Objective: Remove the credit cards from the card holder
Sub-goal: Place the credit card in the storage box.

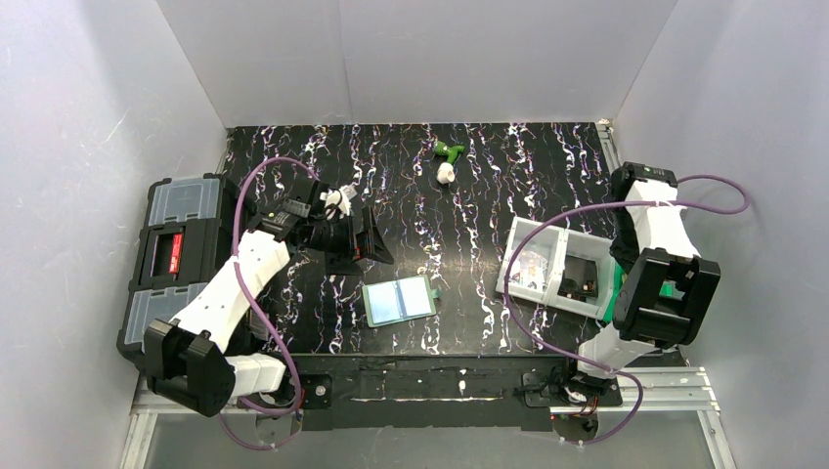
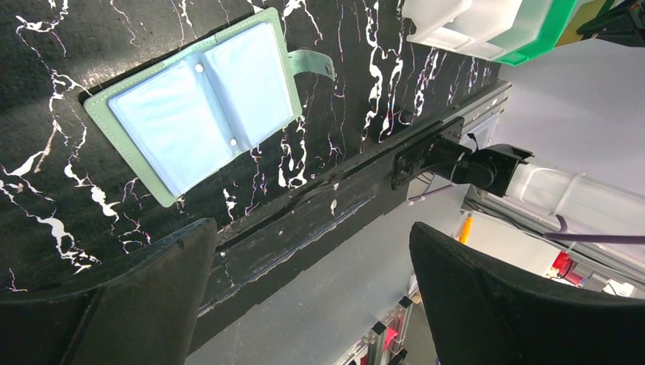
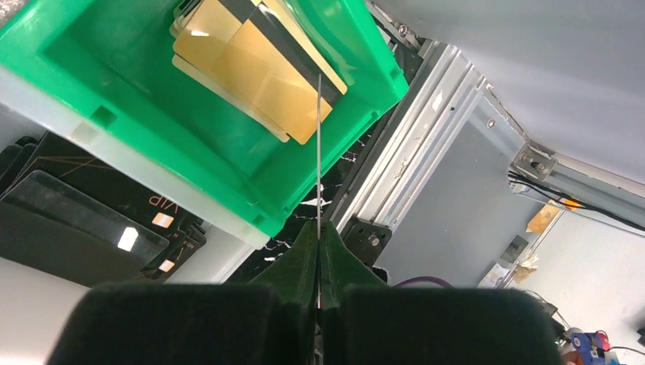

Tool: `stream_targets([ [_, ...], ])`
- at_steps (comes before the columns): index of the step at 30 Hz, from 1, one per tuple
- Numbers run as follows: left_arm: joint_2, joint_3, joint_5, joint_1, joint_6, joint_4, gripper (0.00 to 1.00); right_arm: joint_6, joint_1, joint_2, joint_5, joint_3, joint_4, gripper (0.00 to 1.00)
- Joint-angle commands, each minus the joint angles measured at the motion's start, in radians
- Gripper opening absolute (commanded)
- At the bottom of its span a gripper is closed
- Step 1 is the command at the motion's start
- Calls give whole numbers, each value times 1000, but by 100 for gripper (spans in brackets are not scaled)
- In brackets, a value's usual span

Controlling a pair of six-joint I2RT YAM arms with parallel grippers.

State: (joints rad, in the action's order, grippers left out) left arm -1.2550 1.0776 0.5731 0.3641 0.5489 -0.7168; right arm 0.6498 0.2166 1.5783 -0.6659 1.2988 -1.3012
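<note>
Right jaws grip a credit card (image 3: 319,152) edge-on over the green bin (image 3: 99,114) — left jaws, released, sit nearer the open card holder (image 2: 198,99).

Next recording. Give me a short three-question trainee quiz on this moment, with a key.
1. True or false: the card holder lies folded shut.
2. What does the right gripper pinch? A) a thin card, seen edge-on B) the holder's snap tab C) nothing
3. Fill in: the gold cards lie in the ____ bin.
Key: 1 false, it lies open; 2 A; 3 green.
</note>
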Motion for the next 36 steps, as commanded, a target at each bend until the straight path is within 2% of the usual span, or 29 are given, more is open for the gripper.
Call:
stream_targets([
  [1,40,-13,28,6,-22,-35,98,6,22,40,-10,66,-45,1],
  [7,45,-30,21,6,-28,-38,98,-2,23,54,42,91,-48,7],
  [8,43,-31,21,6,-27,-38,98,-12,23,44,59,91,-37,10],
  [12,40,-36,17,6,-26,-37,98,-51,22,14,87,93,-3,32],
  [13,40,-38,16,6,-26,-38,98,-56,23,12,87,94,0,35],
  [22,43,-63,-40,6,6,-42,100,-84,-12,-38,170,108,18,42],
  [25,53,-88,-110,6,43,-45,100,-91,-85,-74,216,142,23,53],
  [29,67,-138,-207,6,84,-46,100,-69,-249,-104,283,180,37,67],
  [32,82,-206,-256,6,117,-19,97,-50,-390,-118,382,175,92,70],
  [36,75,-294,-254,6,157,48,83,-32,-556,-116,511,132,223,70],
])
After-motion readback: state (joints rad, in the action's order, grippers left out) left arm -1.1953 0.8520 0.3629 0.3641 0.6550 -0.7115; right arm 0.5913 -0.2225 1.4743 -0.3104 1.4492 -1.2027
